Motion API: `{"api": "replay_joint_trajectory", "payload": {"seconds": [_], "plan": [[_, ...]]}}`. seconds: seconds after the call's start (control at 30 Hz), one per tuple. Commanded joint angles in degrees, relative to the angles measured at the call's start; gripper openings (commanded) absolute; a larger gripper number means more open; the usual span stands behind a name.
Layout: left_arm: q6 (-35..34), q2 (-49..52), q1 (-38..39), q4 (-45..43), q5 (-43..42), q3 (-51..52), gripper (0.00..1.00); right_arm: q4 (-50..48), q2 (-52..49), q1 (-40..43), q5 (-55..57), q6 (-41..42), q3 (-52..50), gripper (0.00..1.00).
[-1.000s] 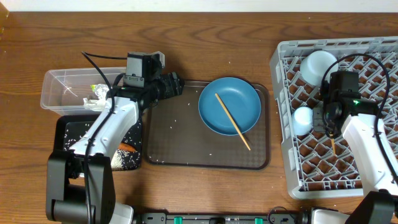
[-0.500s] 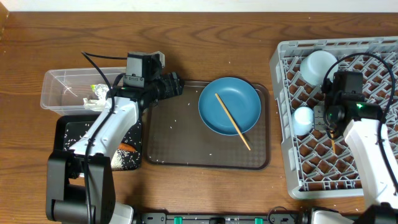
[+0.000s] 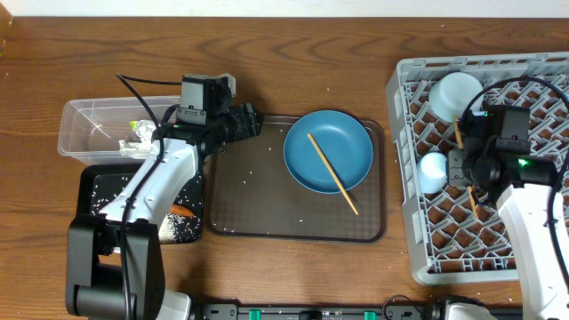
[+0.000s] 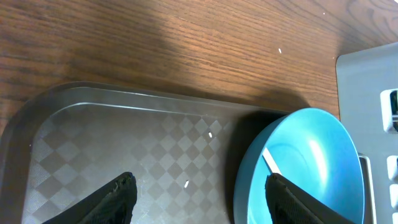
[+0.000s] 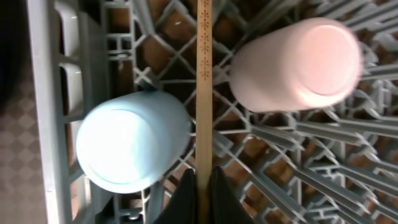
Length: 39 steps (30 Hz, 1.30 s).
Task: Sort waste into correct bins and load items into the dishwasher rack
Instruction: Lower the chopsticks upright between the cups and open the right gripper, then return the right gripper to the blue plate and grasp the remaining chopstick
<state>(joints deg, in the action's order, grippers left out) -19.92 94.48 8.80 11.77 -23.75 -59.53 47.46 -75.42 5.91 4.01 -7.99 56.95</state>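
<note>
Right wrist view: right gripper (image 5: 203,186) is pinched tight on a chopstick (image 5: 204,93). It runs out over the rack (image 5: 50,93) grid, between the blue cup (image 5: 134,140) and pink cup (image 5: 295,62), close to both.
Left side: left gripper (image 4: 200,190) has its jaws wide apart with nothing in them, hovering over the brown tray (image 4: 93,137) just beside the plate (image 4: 311,162).
Leftover: second chopstick (image 3: 333,173) lies across the plate, not yet in the rack.
Step, my guess: setting the held chopstick down in the rack.
Risk 1: skinny chopstick, big lattice holes. Let go at a tilt and it could slip through or wedge.
Risk 2: tight gap, so a sideways nudge could tip a cup.
Risk 3: if the left gripper lifts the plate, the second chopstick could roll off.
</note>
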Motion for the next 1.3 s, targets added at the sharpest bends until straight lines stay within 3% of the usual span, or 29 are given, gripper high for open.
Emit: {"api": "replay_joint_trajectory", "payload": {"seconds": [0.0, 0.17, 0.3, 0.37, 0.47, 0.7, 0.93, 1.1, 1.27], "plan": [[-0.13, -0.13, 0.13, 0.00, 0.48, 0.33, 0.69, 0.11, -2.45, 0.39, -2.12, -1.53, 1.05, 0.01], [-0.13, -0.13, 0.13, 0.00, 0.48, 0.33, 0.69, -0.09, -5.90, 0.44, -1.88, -1.53, 1.05, 0.02], [-0.13, -0.13, 0.13, 0.00, 0.48, 0.33, 0.69, -0.98, -7.56, 0.44, -1.88, -1.53, 1.05, 0.31], [-0.13, -0.13, 0.13, 0.02, 0.48, 0.33, 0.69, -1.64, -7.65, 0.44, -1.88, -1.51, 1.05, 0.50], [-0.13, -0.13, 0.13, 0.00, 0.46, 0.33, 0.69, -2.45, -7.63, 0.44, -1.88, -1.51, 1.07, 0.60], [-0.13, -0.13, 0.13, -0.02, 0.46, 0.33, 0.70, -2.32, -6.75, 0.37, -2.47, 3.37, 3.13, 0.60], [-0.13, -0.13, 0.13, -0.04, 0.48, 0.33, 0.69, 2.56, -2.80, -0.96, -14.56, 7.34, 10.23, 0.57], [-0.13, -0.13, 0.13, -0.04, 0.48, 0.33, 0.69, 2.01, 0.04, -4.83, -25.11, 11.21, 11.41, 0.52], [-0.13, -0.13, 0.13, -0.07, 0.48, 0.33, 0.70, 0.26, -0.24, -11.61, -24.90, 12.92, 10.47, 0.47]]}}
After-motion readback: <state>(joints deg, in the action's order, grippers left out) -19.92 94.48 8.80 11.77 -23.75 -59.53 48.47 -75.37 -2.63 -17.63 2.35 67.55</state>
